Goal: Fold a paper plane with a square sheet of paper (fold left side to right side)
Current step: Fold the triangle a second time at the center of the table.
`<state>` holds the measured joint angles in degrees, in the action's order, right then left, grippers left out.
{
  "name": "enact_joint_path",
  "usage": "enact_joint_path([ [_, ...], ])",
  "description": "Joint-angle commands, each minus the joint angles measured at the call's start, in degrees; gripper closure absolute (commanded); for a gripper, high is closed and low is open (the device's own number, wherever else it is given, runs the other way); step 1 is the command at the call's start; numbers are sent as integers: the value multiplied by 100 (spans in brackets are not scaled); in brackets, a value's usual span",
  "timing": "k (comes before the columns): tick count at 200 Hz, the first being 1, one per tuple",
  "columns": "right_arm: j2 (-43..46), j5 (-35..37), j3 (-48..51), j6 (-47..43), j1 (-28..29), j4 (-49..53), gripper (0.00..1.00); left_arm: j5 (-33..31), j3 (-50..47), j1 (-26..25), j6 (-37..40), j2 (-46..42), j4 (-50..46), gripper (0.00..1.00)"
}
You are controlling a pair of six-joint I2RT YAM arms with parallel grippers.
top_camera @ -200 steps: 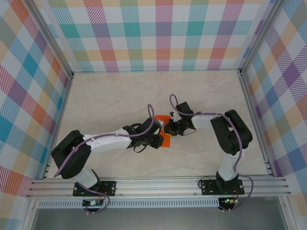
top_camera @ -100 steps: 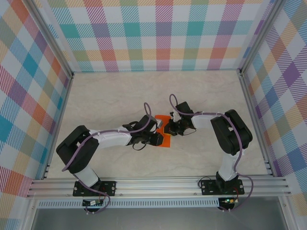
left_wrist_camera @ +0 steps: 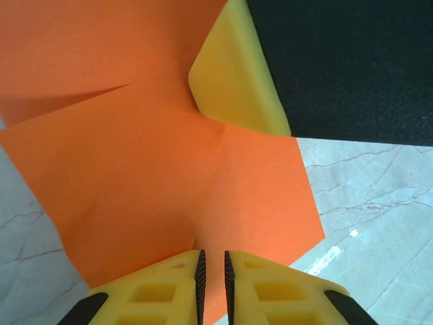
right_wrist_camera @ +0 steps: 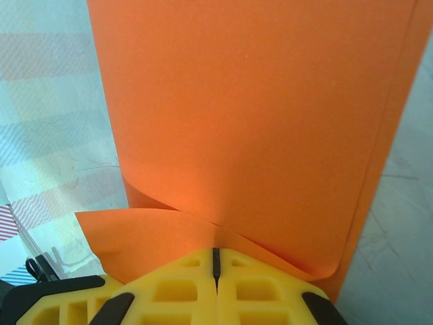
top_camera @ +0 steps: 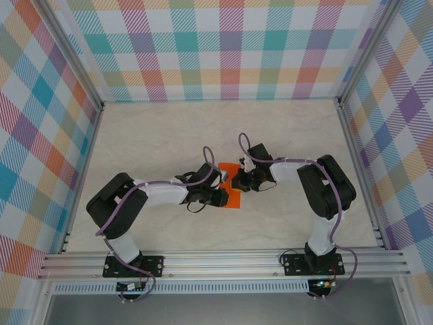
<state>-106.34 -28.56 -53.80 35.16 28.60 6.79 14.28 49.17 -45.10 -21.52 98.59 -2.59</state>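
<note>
Narrowing over the last second, the left tool [left_wrist_camera: 213, 261] is sitting low on the square sheet of paper [left_wrist_camera: 135, 169], with a thin slit showing between its jaws and nothing visibly caught there, while its arm is drawing in closer. The right tool [right_wrist_camera: 216, 261] is staying clamped on a lifted, curling edge. The sheet is lying in the middle of the table [top_camera: 149, 135], so the left-to-right fold seems to be getting pressed down, not yet finished

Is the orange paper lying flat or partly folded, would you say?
Partly folded: the orange paper shows creases, and a flap curls up.
</note>
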Motion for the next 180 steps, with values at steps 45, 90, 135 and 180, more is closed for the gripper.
enact_joint_path([
  [45,-194,380,-8,-150,5,588,95,-79,-201,129,-30,31,53,83],
  [90,-134,189,31,-137,-11,364,95,-198,-341,124,-63,55,56,91],
  [135,415,-193,-11,-429,-99,209,96,-158,-562,133,-101,-41,132,100],
  [180,734,-323,19,-596,95,506,96,-132,-615,134,-89,-110,174,100],
])
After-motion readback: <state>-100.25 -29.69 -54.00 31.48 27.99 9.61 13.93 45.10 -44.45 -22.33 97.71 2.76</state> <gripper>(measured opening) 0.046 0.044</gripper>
